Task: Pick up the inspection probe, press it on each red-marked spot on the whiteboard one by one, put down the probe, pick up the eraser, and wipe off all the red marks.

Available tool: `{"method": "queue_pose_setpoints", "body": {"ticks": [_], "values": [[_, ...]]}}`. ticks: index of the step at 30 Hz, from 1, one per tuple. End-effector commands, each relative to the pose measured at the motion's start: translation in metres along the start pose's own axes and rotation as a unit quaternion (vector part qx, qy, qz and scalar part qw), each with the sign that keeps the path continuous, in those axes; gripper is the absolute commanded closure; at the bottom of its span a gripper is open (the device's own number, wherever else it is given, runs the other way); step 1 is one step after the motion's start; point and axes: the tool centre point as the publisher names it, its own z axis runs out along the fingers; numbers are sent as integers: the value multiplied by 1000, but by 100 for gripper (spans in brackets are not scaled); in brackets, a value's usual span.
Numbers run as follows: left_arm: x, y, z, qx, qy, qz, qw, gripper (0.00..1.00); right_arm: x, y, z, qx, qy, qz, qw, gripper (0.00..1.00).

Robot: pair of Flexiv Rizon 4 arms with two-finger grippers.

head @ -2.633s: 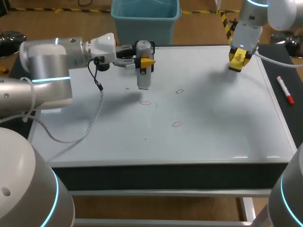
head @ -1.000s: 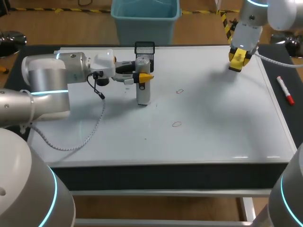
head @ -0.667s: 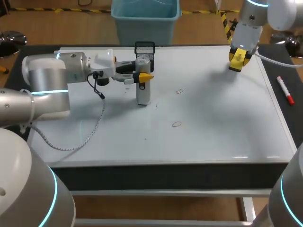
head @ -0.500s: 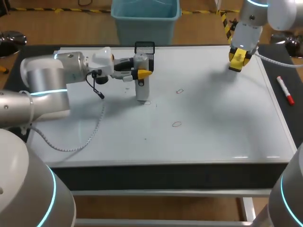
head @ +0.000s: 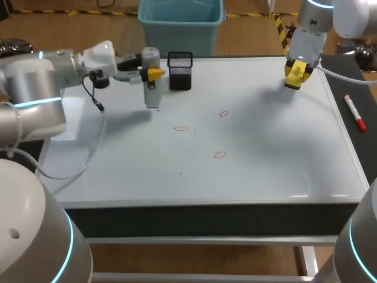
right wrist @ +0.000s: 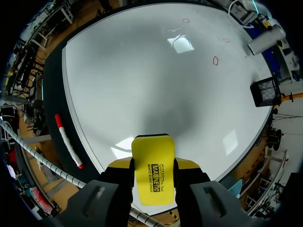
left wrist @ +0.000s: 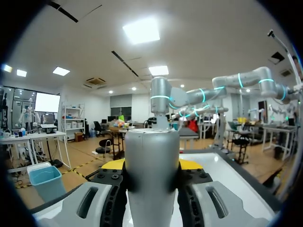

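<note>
- The left gripper (head: 152,73) is pinching the inspection probe (head: 152,88) near its upper end. Both yellow-tipped fingers are pressing on the grey cylinder from two sides, and the left wrist view is showing this clearly.
- The probe is hanging upright with its tip pointing down at the whiteboard (head: 265,147). I think this lets it come straight down on a spot.
- The probe is standing over the far left part of the board, just beside the black mesh holder (head: 180,62). Its tip seems to be a little above the surface, but I cannot say this for sure.
- Three small red rings are showing on the board: the left red mark (head: 181,128), the far red mark (head: 223,114) and the near red mark (head: 220,155). The probe is not standing on any of them; the left one is lying nearest to it.
- The right gripper (head: 296,73) is clamping the yellow eraser (right wrist: 152,175) between its fingers, above the far right corner of the board. It is probably waiting there, well apart from the marks, so that the left arm is having free room.
- A red marker (head: 355,112) is lying off the board, along its right side.
- In my judgement the pressing step is finished, and the wiping is not yet done, because all the marks are looking whole.
</note>
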Motion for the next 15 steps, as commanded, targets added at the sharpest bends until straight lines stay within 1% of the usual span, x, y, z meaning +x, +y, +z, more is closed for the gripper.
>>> {"method": "queue_pose_setpoints", "body": {"ticks": [1, 9, 15], "values": [[-16, -12, -19, -3, 8, 2, 1000, 100, 1, 0, -1, 1, 1, -1, 1000, 100], [-47, -13, -51, 1, -11, 8, 1000, 100, 1, 0, -1, 1, 1, -1, 1000, 100], [-64, -14, -73, 4, -22, 16, 1000, 100, 1, 0, -1, 1, 1, -1, 1000, 100]]}}
